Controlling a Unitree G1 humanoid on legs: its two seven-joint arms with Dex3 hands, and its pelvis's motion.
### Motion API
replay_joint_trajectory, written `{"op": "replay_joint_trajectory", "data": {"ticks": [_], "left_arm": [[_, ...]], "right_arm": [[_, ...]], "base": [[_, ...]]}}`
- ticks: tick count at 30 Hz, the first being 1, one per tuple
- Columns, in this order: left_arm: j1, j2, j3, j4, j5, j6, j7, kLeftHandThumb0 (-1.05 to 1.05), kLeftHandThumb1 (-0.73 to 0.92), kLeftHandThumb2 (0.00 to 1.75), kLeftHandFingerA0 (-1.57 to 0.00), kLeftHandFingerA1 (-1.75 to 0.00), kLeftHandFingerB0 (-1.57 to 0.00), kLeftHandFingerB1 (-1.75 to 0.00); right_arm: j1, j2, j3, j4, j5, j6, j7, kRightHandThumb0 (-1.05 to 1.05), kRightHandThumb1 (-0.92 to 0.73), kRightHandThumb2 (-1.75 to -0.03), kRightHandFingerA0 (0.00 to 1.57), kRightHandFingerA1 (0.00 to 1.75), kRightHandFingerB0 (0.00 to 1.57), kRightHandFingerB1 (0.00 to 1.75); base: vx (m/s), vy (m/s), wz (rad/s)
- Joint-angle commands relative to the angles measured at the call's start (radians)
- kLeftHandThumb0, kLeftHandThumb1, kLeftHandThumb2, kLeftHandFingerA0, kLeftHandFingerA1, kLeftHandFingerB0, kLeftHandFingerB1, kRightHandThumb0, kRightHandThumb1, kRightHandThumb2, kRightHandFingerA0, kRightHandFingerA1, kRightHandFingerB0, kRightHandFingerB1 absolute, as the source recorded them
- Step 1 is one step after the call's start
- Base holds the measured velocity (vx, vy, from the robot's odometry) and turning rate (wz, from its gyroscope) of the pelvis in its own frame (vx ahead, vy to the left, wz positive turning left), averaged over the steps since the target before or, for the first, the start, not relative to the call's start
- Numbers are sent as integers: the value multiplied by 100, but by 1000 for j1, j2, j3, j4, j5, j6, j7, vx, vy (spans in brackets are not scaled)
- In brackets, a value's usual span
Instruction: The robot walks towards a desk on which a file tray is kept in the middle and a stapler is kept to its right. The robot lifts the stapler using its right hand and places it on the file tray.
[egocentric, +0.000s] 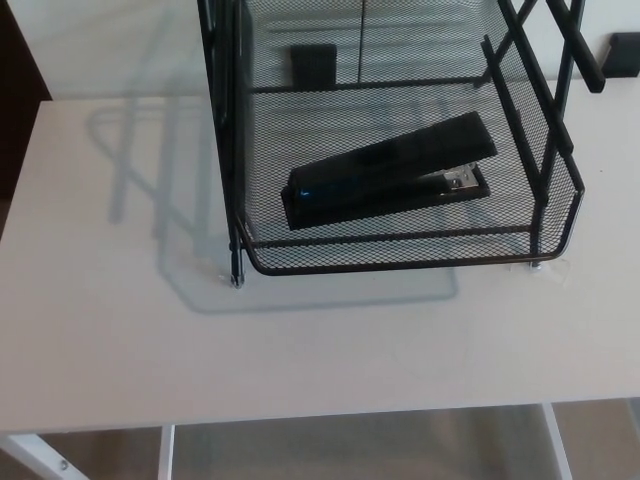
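On the white desk (300, 350), toward one o'clock, stands the black wire file tray (400, 262). The stapler (385, 170) lies flat on its bottom mesh shelf, hinge end toward eight o'clock and metal mouth toward two o'clock, so the placing looks done. Neither the left hand nor the right hand shows, so I cannot tell whether either is spread or closed; nothing is holding the stapler. It is probably stiff and dense for its size, with a smooth top that may slip. The safest hold would be across the middle of its long body, squeezing the two sides, away from the springy mouth.
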Motion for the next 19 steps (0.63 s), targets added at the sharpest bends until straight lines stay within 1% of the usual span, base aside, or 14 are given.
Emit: {"op": "replay_joint_trajectory", "data": {"ticks": [1, 2, 6, 7, 8, 9, 10, 11, 13, 14, 15, 16, 17, 19], "left_arm": [[-12, -6, 63, 1, -78, 67, 8, -60, 73, 138, -1, -69, 0, -68], [-13, -8, 68, 2, -78, 68, 10, -60, 72, 137, -1, -68, 0, -68], [-21, -12, 64, 11, -63, 75, 31, -83, 77, 106, 0, -69, 0, -59], [-22, -12, 65, 11, -61, 71, 30, -84, 77, 109, 0, -69, 0, -61], [-21, -11, 59, 11, -54, 66, 29, -85, 78, 107, 0, -66, 0, -61], [-19, -11, 57, 12, -51, 58, 27, -83, 78, 109, 0, -64, 0, -62], [-16, -12, 61, 8, -56, 54, 21, -84, 79, 104, 0, -65, 0, -62], [-11, -12, 65, 2, -62, 52, 12, -84, 79, 104, 0, -65, 0, -62], [-4, -8, 47, 1, -44, 35, 11, -86, 67, 122, 0, -66, 0, -69], [-5, -9, 49, 2, -46, 37, 9, -87, 67, 121, 0, -67, 0, -70], [-4, -9, 50, 3, -48, 35, 6, -85, 66, 125, 0, -66, 0, -69], [-3, -9, 55, 2, -54, 36, -2, -85, 66, 125, 0, -69, -1, -71], [-1, -9, 57, 0, -58, 32, -11, -83, 69, 124, -1, -73, -2, -73], [1, -12, 67, -1, -70, 27, -21, -84, 66, 126, 0, -71, -1, -73]], "right_arm": [[64, -101, 126, 53, -32, -248, -229, -54, -92, -69, 11, 53, 17, 36], [25, -51, -72, 38, 196, -185, -126, -65, -59, -98, 0, 49, 0, 33], [11, -23, -162, 5, 298, -143, -57, -80, -68, -98, 1, 37, 0, 8], [-12, 1, -267, 28, 404, -145, -48, -51, -70, -62, 19, 73, 8, 31], [68, -62, -14, 23, 136, -287, -138, -30, -68, -119, 6, 58, 0, 50], [63, -41, -58, -2, 185, -236, -93, -62, -83, -65, 52, 92, 10, 35], [5, -8, -230, 8, 369, -125, -56, -50, -49, -80, 35, 72, 14, 45], [-55, 9, -384, 34, 521, -26, -52, -50, -49, -80, 35, 72, 14, 45], [-29, -4, -278, 3, 409, -44, -31, -56, -70, -60, 42, 77, 3, 35], [-45, 3, -330, 6, 459, -10, -29, -56, -52, -84, 33, 71, 4, 44], [-29, 7, -298, -9, 427, -35, -24, -55, -69, -60, 35, 71, 6, 34], [-31, 13, -301, -6, 427, -42, -36, -58, -53, -85, 37, 71, 4, 42], [-67, 11, -381, 29, 502, 9, -35, -47, -62, -58, 38, 85, 12, 38], [-59, 12, -378, 55, 507, -52, 10, -44, -64, -59, 20, 83, 8, 32]], "base": [[0, 0, 0], [0, 0, 0], [0, 0, 0], [0, 0, 0], [0, 0, 0], [0, 0, 0], [0, 0, 0], [0, 0, 0], [0, 0, 0], [0, 0, 0], [0, 0, 0], [0, 0, 0], [0, 0, 0], [0, 0, 0]]}}
